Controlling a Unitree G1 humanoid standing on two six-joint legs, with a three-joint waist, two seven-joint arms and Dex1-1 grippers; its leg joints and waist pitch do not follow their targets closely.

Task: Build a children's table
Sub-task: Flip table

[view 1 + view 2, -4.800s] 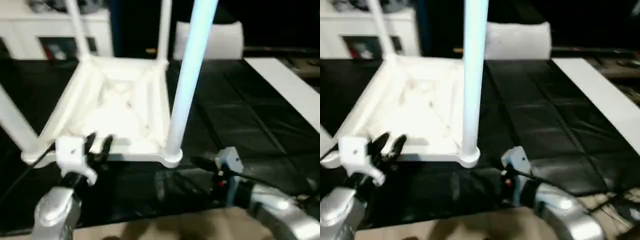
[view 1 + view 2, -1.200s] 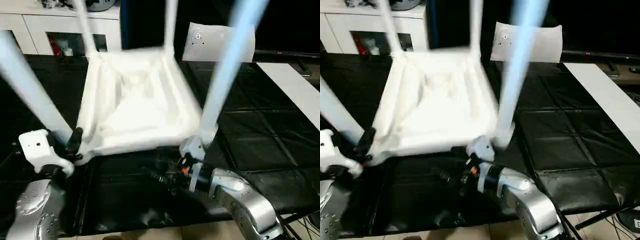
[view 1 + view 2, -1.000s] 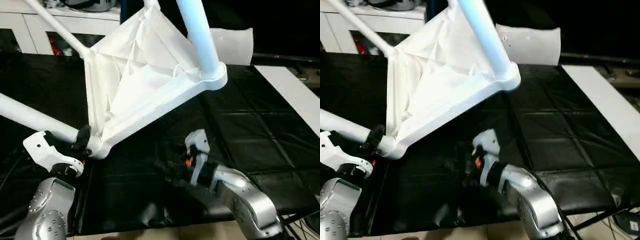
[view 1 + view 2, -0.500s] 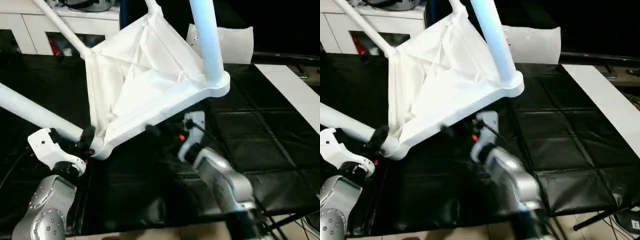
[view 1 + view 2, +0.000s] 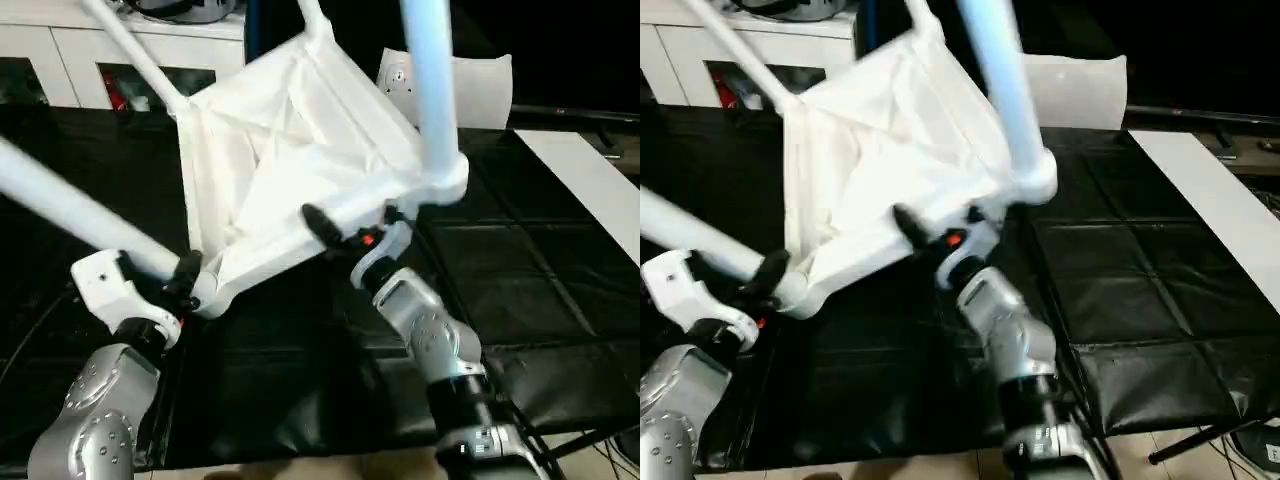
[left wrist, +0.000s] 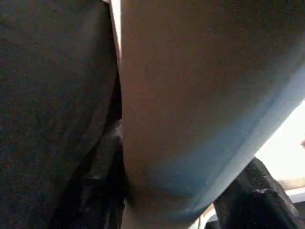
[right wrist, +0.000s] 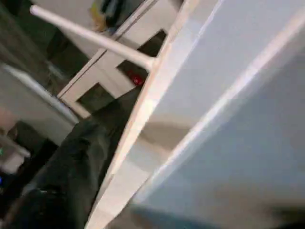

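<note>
The children's table [image 5: 280, 170] is white and lies upside down, tilted with its near-right corner raised off the black work surface [image 5: 530, 270]. Its legs stick up: the near-right leg [image 5: 430, 80], the near-left leg [image 5: 70, 210] and a far leg [image 5: 130, 45]. My left gripper [image 5: 185, 282] is shut on the near-left leg close to its corner socket; in the left wrist view that leg [image 6: 190, 119] lies right against the camera. My right gripper [image 5: 352, 225] is up against the near rim of the tabletop, with its fingers [image 5: 318, 222] spread apart. The right wrist view looks along the tabletop [image 7: 238, 95].
A white cabinet [image 5: 60, 60] with shelves stands at the back left. A white panel [image 5: 475, 90] leans at the back. A long white board [image 5: 585, 185] lies along the right side of the work surface. The surface's front edge runs just below my arms.
My right gripper has risen from the black surface up to the table's near rim. The left gripper has kept its hold on the leg, and the table has shifted slightly.
</note>
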